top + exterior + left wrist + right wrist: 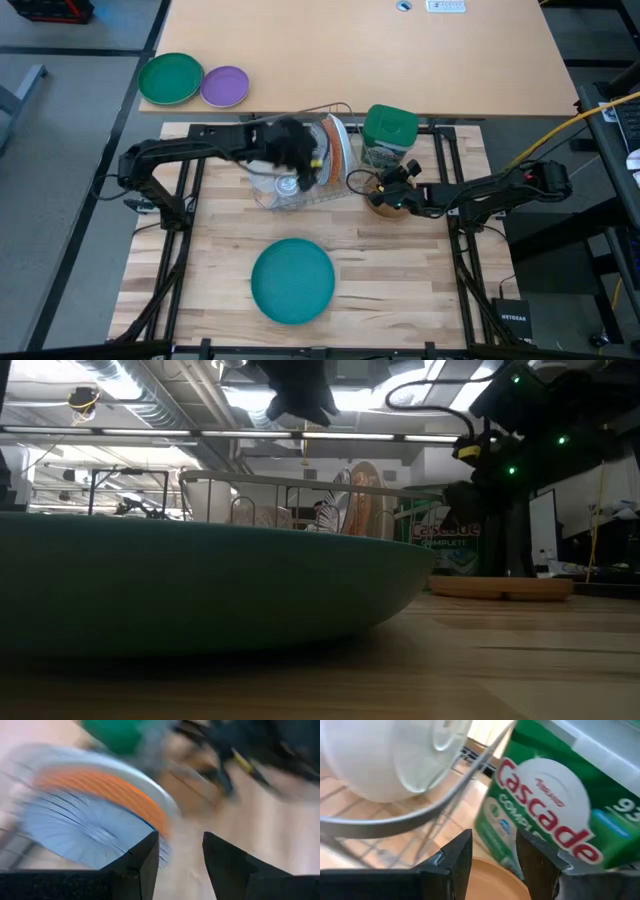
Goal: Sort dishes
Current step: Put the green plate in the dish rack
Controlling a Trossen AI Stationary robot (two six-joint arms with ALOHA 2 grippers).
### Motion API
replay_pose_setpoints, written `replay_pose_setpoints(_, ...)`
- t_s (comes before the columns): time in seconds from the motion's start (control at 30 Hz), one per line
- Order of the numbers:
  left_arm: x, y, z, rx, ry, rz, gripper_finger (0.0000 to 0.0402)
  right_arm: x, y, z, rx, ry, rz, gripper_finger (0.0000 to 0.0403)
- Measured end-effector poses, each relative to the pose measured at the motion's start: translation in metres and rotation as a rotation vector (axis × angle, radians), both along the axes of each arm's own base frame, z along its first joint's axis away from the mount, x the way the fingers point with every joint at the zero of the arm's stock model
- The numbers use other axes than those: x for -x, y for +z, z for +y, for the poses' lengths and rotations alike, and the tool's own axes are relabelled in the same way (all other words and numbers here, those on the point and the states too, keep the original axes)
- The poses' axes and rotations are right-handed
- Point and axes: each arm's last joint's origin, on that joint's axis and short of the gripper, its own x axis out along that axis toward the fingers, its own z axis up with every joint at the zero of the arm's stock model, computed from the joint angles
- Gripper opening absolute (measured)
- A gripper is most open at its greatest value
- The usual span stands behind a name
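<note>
Green canister point(560, 815) label reads "Cascade Complete"; right claw point(492, 860) open beside.

My left end effector point(300, 165) hangs over the rack point(300, 190); the canister point(388, 135) stands right of it, a plate point(292, 280) lies before it on the desk point(400, 270).

"Cascade" and "93" on green canister point(560, 815); "NETGEAR" on black box point(513, 322)

Overhead, table-level, two close wrist views.
</note>
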Motion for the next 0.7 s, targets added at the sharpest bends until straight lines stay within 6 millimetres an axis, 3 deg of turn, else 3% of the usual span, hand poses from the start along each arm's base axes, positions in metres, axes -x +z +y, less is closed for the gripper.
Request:
replay_pose_setpoints(0.13, 0.006, -0.009, -0.041, 0.127, -0.178, 0.141, 0.0141, 0.001, 0.007, 0.002, -0.065, 0.080, -0.045, 0.0156)
replay_pose_setpoints(0.4, 0.012, -0.026, -0.135, 0.110, -0.458, 0.309, 0.0141, -0.002, 0.010, 0.013, -0.353, 0.423, -0.096, 0.0156)
replay_pose_setpoints(0.57, 0.011, -0.040, -0.189, 0.039, -0.575, 0.326, 0.0141, -0.004, 0.010, 0.037, -0.531, 0.672, -0.096, 0.0156)
replay_pose_setpoints(0.7, 0.011, -0.056, -0.231, -0.043, -0.630, 0.323, 0.0141, -0.003, 0.010, 0.062, -0.614, 0.774, -0.097, 0.0156)
